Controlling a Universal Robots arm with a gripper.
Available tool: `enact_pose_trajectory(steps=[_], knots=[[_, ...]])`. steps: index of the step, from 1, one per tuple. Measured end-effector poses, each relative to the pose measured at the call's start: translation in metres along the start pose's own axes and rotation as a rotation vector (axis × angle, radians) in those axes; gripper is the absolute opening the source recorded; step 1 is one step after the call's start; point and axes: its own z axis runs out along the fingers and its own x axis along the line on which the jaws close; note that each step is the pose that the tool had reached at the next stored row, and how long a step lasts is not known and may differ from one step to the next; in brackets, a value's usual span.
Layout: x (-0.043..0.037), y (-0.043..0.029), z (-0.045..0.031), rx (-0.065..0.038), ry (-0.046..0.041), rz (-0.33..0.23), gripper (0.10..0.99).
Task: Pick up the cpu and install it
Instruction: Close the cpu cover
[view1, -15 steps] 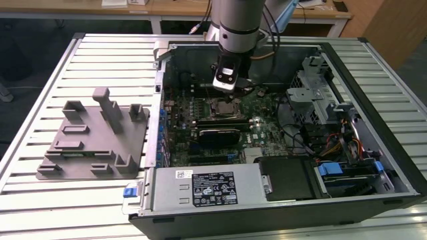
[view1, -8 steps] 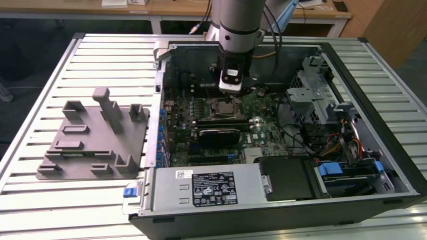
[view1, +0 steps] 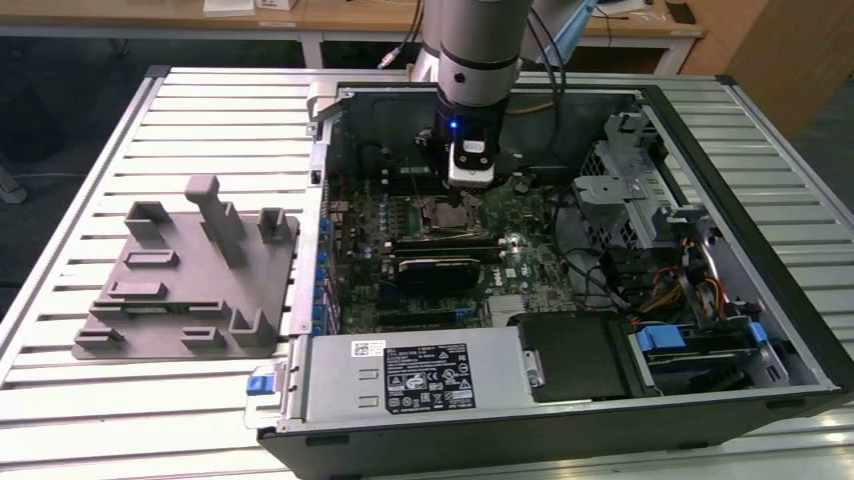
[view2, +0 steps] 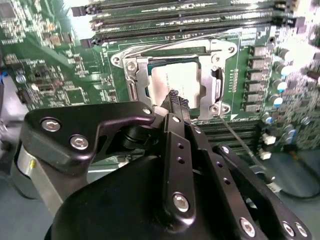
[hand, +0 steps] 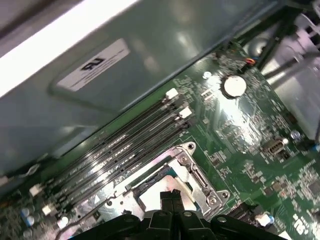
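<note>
claw (view2: 173, 98): fingers pressed together, gripping nothing | cpu (view2: 186, 80): flat inside the socket frame (view2: 131, 70), directly beneath the claw tips | progress: pickup and placement look done; latching of frame unclear
</note>
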Motion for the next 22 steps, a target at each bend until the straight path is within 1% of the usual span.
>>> enact_pose_trajectory(steps=[22], knots=[[0.0000,-0.0001,0.0018,0.009,0.0156,-0.400,0.106]])
